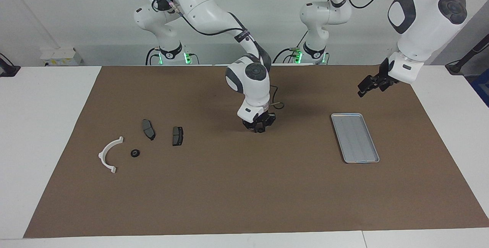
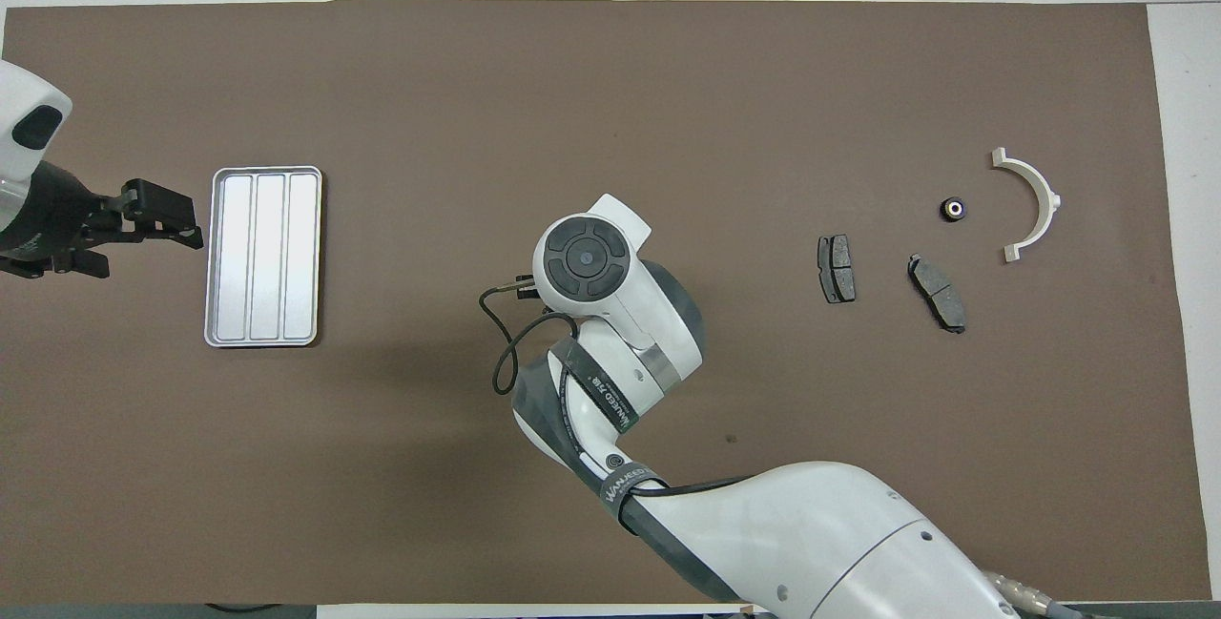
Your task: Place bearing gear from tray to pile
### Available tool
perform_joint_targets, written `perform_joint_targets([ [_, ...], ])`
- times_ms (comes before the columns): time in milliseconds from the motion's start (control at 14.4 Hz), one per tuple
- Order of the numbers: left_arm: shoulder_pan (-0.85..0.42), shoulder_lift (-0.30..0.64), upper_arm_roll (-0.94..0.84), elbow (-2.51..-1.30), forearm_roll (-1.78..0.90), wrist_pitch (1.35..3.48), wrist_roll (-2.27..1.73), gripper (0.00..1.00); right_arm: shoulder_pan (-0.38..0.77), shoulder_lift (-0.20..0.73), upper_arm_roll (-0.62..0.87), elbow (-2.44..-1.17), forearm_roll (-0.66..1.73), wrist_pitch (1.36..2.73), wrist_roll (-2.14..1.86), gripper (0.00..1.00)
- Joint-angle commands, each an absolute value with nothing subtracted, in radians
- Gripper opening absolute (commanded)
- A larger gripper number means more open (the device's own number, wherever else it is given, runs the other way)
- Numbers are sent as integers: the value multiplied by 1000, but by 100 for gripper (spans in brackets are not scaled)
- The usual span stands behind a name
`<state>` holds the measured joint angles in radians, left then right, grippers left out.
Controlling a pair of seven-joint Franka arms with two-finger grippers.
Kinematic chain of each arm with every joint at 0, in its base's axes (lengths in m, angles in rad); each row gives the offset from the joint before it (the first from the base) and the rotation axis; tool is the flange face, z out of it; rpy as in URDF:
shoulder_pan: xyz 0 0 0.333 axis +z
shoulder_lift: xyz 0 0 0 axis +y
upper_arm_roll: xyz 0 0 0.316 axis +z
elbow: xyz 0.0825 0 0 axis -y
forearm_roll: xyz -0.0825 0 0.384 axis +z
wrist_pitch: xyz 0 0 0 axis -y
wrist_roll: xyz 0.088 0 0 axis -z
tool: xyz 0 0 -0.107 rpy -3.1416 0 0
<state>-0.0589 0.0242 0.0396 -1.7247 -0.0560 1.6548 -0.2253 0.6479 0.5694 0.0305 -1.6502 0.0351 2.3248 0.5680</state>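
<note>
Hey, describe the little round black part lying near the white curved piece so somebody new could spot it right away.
Start at the brown mat and go to the right arm's end, where a white curved bracket lies by two dark brake pads. The small gear sits beside the bracket, farther from the robots than the pads. It alone is round, with a pale centre seen from overhead.

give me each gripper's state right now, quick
left gripper: open, holding nothing, raised beside the tray.
right gripper: closing on the bearing gear, low at mid-table.
</note>
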Motion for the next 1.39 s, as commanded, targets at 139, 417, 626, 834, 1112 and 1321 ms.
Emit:
perform_joint_targets([
  [139,-64,3,48,-1726,-52,1652,-224,100,641,575,38,-1666,49,2355,554,0],
  [417,-64,-11,48,-1729,-52,1649,-224,100,618,574,38,-1651,46,2324,520,0],
  [626,-64,-17,48,-1732,-52,1652,-219,100,551,571,38,-1617,43,2263,415,0],
  [834,-64,-15,49,-1741,-52,1681,-212,100,444,555,40,-1551,48,2116,232,0],
  [1112,-66,1,49,-1738,-51,1677,-210,100,304,499,41,-1537,83,2017,8,0],
  [1321,-51,18,52,-1724,-52,1678,-206,100,186,477,40,-1552,83,1974,-174,0],
])
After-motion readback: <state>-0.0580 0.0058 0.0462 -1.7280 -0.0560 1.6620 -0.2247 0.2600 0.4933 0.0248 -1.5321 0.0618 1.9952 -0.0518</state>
